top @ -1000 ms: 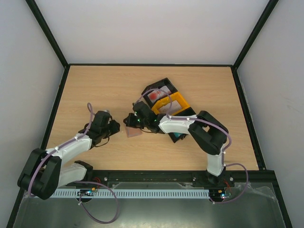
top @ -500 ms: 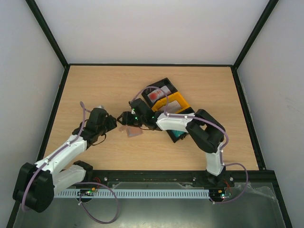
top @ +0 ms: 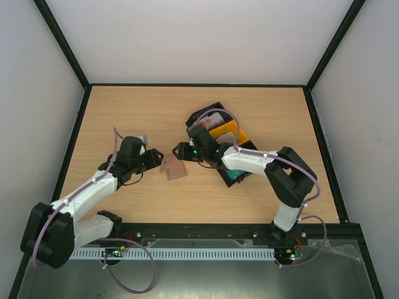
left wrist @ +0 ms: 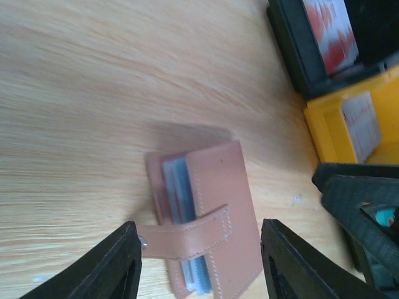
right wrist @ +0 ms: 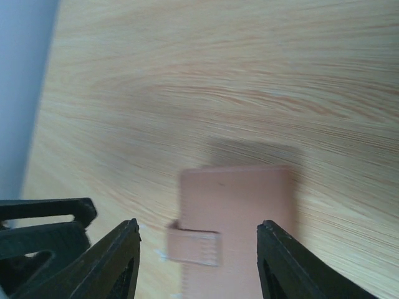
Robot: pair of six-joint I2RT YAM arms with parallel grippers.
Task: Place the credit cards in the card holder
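The brown card holder (top: 174, 167) lies flat on the table between both grippers. In the left wrist view the card holder (left wrist: 215, 218) shows blue-grey pocket edges under its cover, and its strap (left wrist: 187, 238) sticks out loose to the left. My left gripper (top: 154, 157) is open just left of it, holding nothing. My right gripper (top: 182, 151) is open at its upper right, also holding nothing. A red-and-white credit card (left wrist: 330, 31) lies in a black tray (top: 206, 115). A white card (left wrist: 361, 121) lies in the orange tray (top: 229, 132). A teal card (top: 232, 176) shows under the right arm.
The trays sit in a diagonal row right of centre, with a second black tray (top: 246, 173) partly under the right forearm. A black frame (top: 81, 137) borders the wooden table.
My right gripper has opened and drawn back to the right, off the card holder. My left gripper has swung right toward the holder and opened wider. The holder shifted slightly.
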